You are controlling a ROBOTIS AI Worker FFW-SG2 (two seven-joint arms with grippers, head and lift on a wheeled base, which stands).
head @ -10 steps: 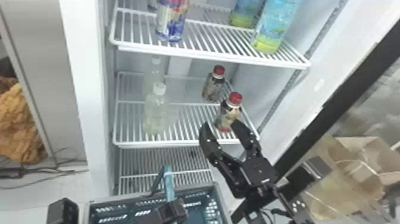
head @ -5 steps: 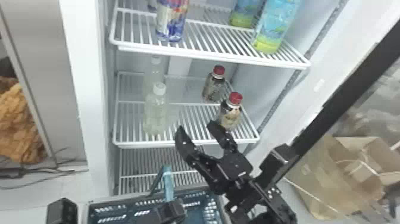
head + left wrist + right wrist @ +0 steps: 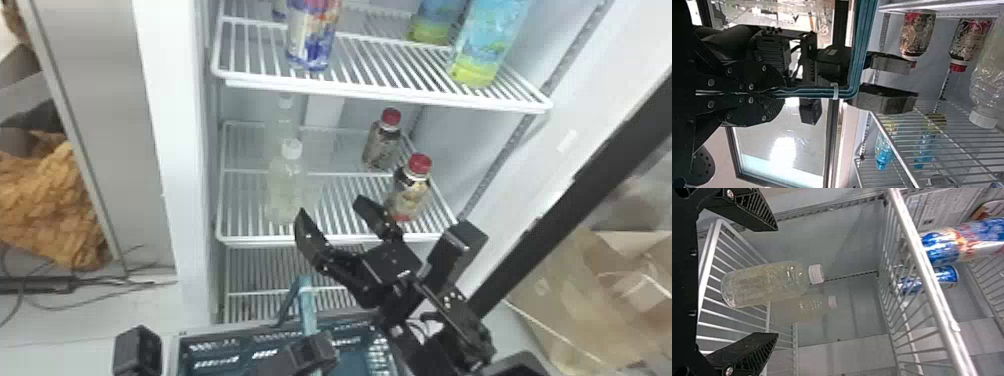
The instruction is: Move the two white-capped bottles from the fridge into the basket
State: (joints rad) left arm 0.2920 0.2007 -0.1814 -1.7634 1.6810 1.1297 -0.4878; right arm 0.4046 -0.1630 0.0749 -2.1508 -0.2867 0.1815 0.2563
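Note:
My right gripper [image 3: 331,206] stands open at the middle shelf's front edge, its left finger just before the front white-capped bottle [image 3: 286,187]. Behind that one, the second white-capped bottle [image 3: 285,117] stands upright. In the right wrist view, the front bottle [image 3: 766,284] lies ahead between the spread fingers of the gripper [image 3: 774,282], with the rear bottle [image 3: 805,307] beyond. Low in the head view is my left gripper [image 3: 311,350], by the blue basket [image 3: 240,327]. The left wrist view has this gripper [image 3: 781,93] shut on the teal basket handle [image 3: 828,92].
Two red-capped bottles [image 3: 412,192] share the middle shelf, right of my right gripper. The upper shelf edge [image 3: 380,93] runs overhead, holding a blue can [image 3: 311,37] and blue-green bottles [image 3: 490,42]. White fridge wall [image 3: 175,150] at left; brown bags [image 3: 595,300] at right.
My right gripper has moved left, from in front of the nearer red-capped bottle to beside the front white-capped one, its fingers somewhat wider apart. The left arm and the basket look unchanged.

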